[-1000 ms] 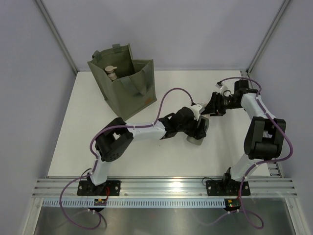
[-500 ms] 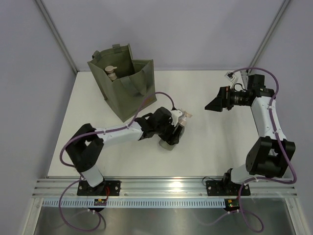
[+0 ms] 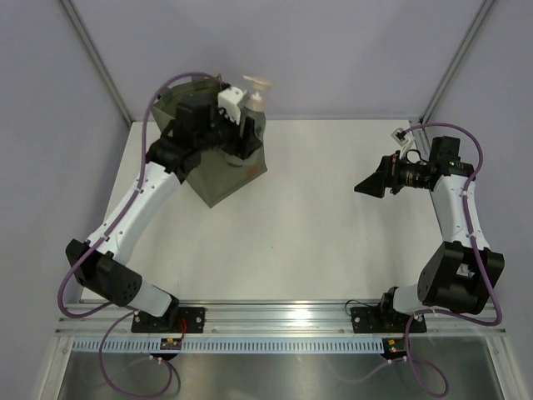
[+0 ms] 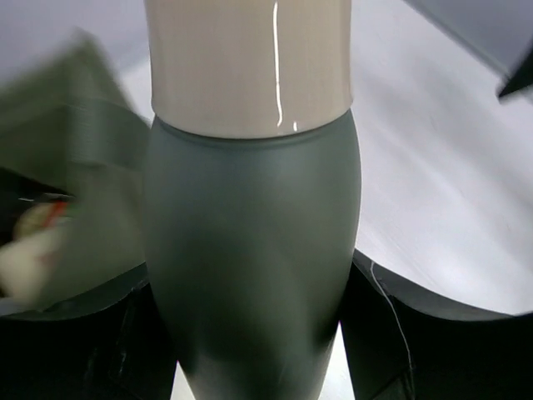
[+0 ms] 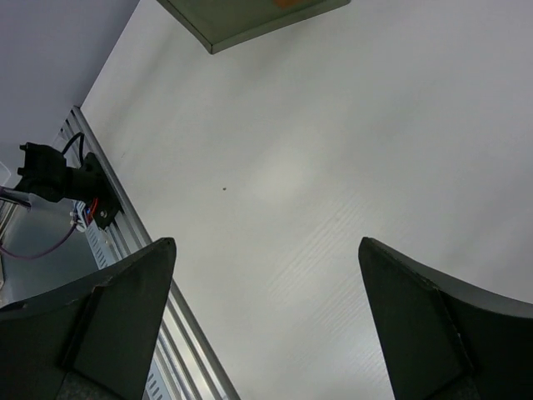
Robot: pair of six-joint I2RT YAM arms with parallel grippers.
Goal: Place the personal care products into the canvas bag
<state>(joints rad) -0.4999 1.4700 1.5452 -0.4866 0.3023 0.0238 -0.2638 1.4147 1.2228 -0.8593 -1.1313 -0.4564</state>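
You have the grey-green bottle, glossy beige at its pump end, raised beside the olive canvas bag, which stands upright at the far left

The white bench is flat and matte; the olive canvas bag stands upright on it near the far left corner; a tiny dark speck marks the open middle; an aluminium rail runs along the near edge.
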